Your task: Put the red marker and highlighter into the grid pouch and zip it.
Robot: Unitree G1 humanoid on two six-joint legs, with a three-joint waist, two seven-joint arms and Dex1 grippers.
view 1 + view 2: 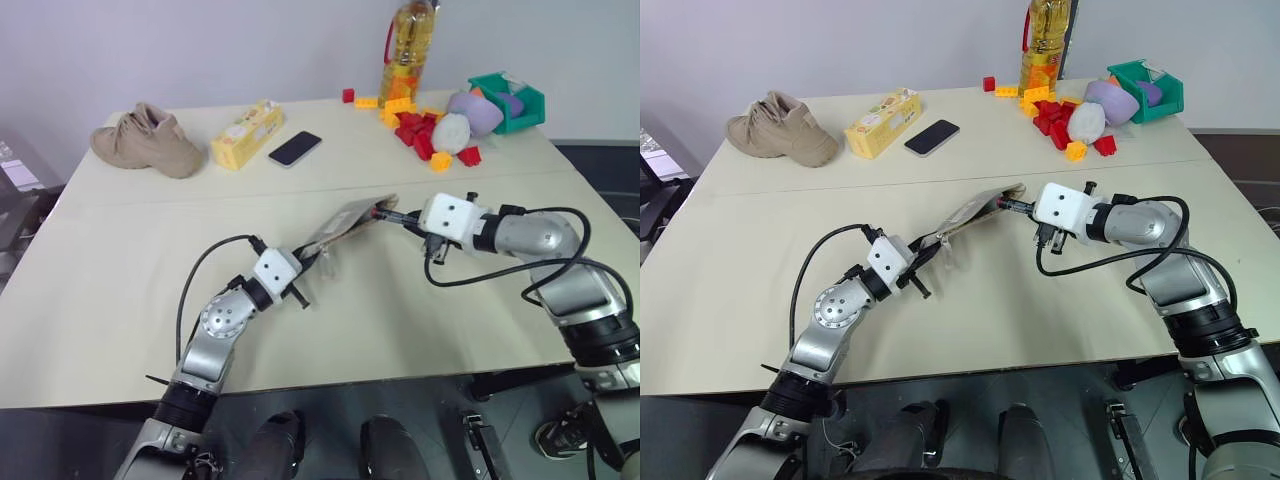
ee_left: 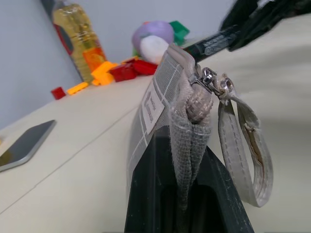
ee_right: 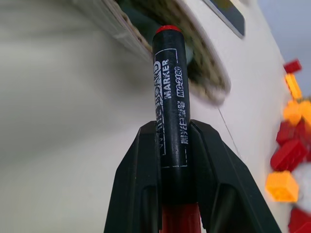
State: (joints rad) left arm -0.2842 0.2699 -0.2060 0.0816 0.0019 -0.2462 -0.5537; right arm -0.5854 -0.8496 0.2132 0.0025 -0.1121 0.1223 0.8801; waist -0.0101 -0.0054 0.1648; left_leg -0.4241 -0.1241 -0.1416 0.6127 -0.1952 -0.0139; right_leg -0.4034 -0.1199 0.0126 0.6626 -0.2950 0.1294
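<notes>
The grid pouch (image 1: 345, 222) hangs tilted above the middle of the table, and my left gripper (image 2: 187, 194) is shut on its near end beside the zipper pull and pale pull cord (image 2: 243, 145). From the right, my right gripper (image 3: 174, 160) is shut on the red marker (image 3: 171, 97), gripping its black section. The marker (image 1: 388, 212) points at the pouch's far end, with its red tip at the open mouth (image 3: 160, 29). The highlighter shows inside the pouch's open mouth.
At the back of the table, from left to right, are a tan shoe (image 1: 145, 140), a yellow box (image 1: 247, 133), a black phone (image 1: 295, 148), an oil bottle (image 1: 408, 50), red and yellow toy blocks (image 1: 420, 128) and a green bin (image 1: 512, 100).
</notes>
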